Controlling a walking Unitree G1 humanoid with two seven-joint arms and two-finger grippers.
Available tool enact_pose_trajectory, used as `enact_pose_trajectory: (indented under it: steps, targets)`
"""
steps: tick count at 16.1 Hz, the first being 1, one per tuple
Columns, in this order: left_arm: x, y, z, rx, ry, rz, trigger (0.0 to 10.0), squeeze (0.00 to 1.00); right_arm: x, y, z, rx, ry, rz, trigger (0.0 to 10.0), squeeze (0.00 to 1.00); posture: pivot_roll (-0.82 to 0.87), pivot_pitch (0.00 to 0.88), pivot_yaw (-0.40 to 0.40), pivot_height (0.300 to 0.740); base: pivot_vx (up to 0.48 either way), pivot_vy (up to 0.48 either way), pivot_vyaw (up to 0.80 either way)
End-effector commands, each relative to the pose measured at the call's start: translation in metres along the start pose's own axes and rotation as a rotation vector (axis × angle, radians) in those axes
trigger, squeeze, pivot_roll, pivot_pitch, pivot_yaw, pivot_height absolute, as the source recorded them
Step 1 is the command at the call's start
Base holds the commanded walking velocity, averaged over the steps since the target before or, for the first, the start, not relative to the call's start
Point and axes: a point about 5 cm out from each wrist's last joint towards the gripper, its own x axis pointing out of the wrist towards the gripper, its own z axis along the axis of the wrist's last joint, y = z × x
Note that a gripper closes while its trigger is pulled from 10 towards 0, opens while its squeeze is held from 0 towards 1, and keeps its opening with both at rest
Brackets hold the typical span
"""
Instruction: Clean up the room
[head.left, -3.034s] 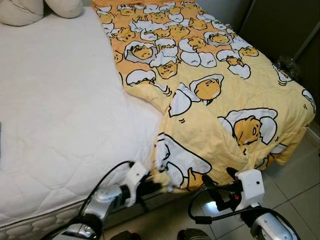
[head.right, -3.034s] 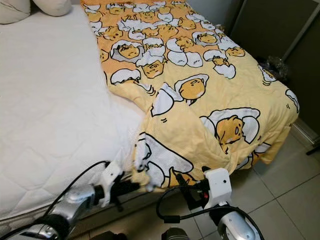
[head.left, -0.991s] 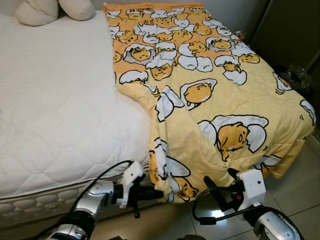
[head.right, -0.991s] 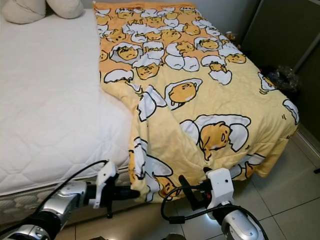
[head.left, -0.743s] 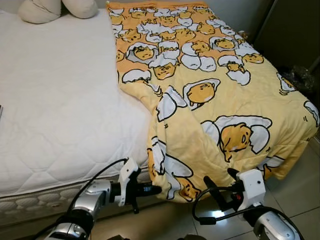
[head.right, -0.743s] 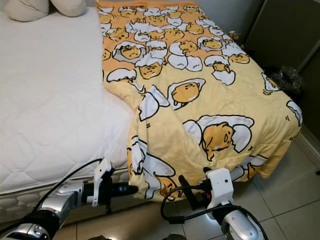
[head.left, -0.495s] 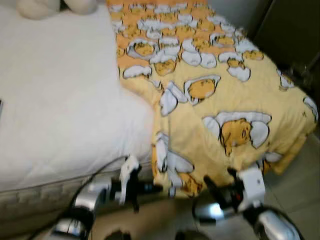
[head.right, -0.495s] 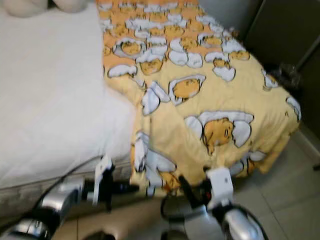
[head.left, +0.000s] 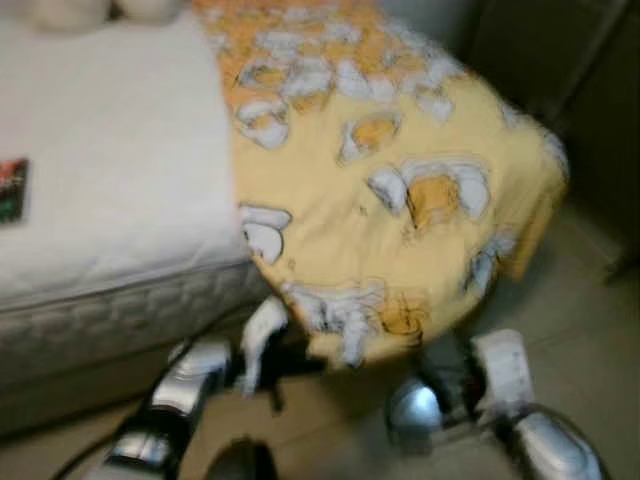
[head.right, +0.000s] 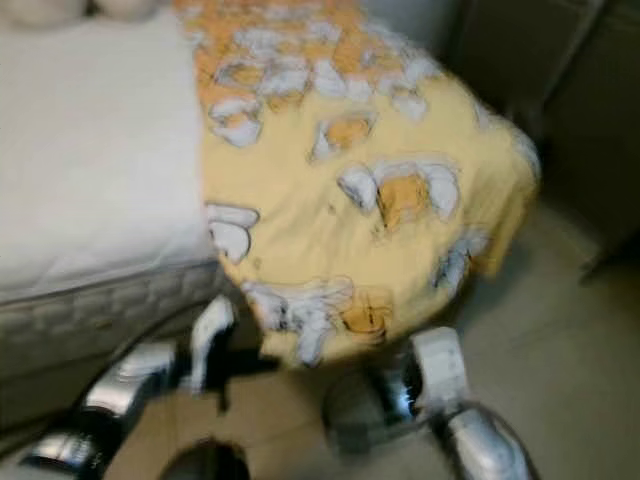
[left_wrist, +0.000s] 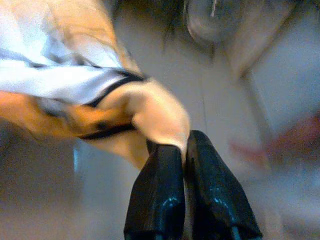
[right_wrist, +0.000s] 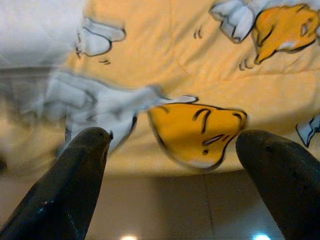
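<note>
Left hand (left_wrist: 185, 150) is pinching the blanket (head.left: 400, 200) corner, probably to spread it over the bed (head.left: 110, 190), while right hand (right_wrist: 172, 145) waits spread wide.

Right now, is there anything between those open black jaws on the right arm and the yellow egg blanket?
Nothing. In the right wrist view the right gripper faces the blanket across a bare gap, its hem hanging over bare floor tiles.
</note>
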Motion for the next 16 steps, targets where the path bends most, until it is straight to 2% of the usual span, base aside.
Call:
enact_pose_trajectory:
  steps: [1,2,3,4,5,7,11,14,15,16]
  targets:
    - [0.005,0.003,0.009,0.052,0.018,0.019,0.1,0.0,-0.005,0.001,-0.007,0.015,0.033,-0.003,10.0,0.0,-0.22,0.076,-0.023,0.728,0.0,0.0,0.0]
    - [0.011,0.006,0.008,0.079,0.07,0.093,10.0,0.0,-0.005,0.001,-0.007,0.015,0.033,-0.003,10.0,0.0,-0.22,0.076,-0.022,0.728,0.0,0.0,0.0]
    - [0.014,0.005,0.008,0.093,0.09,0.09,10.0,0.0,-0.005,0.001,-0.008,0.015,0.033,-0.003,10.0,0.0,-0.22,0.076,-0.021,0.728,0.0,0.0,0.0]
    - [0.018,0.005,0.009,0.117,0.099,0.11,10.0,0.11,-0.005,0.001,-0.007,0.014,0.032,-0.004,10.0,0.0,-0.22,0.076,-0.022,0.728,0.0,0.0,0.0]
    - [0.022,0.002,0.01,0.134,0.111,0.084,10.0,1.0,-0.004,0.0,-0.007,0.013,0.03,-0.007,10.0,0.0,-0.22,0.076,-0.022,0.728,0.0,0.0,0.0]
    - [0.028,-0.001,0.01,0.157,0.117,0.084,10.0,1.0,-0.001,-0.001,0.0,0.006,-0.009,0.001,10.0,0.0,-0.22,0.077,-0.02,0.728,0.0,0.0,0.0]
    - [0.03,-0.006,0.003,0.15,0.136,0.05,10.0,1.0,0.0,-0.001,0.004,-0.024,-0.033,0.021,10.0,0.0,-0.22,0.079,-0.02,0.728,0.0,0.0,0.0]
    - [0.027,-0.002,0.001,0.208,0.188,0.102,10.0,1.0,0.001,0.0,0.005,-0.023,-0.035,0.015,10.0,0.0,-0.22,0.078,-0.016,0.728,0.0,0.0,0.0]
    - [0.024,0.004,0.007,0.205,0.141,0.172,10.0,0.0,0.001,0.0,0.005,-0.024,-0.043,0.0,10.0,0.0,-0.22,0.074,-0.007,0.728,0.0,0.0,0.0]
    - [0.019,0.014,0.021,0.194,0.042,0.301,10.0,0.0,0.001,-0.003,0.007,-0.021,-0.06,-0.033,10.0,0.0,-0.22,0.07,-0.002,0.728,0.0,0.0,0.0]
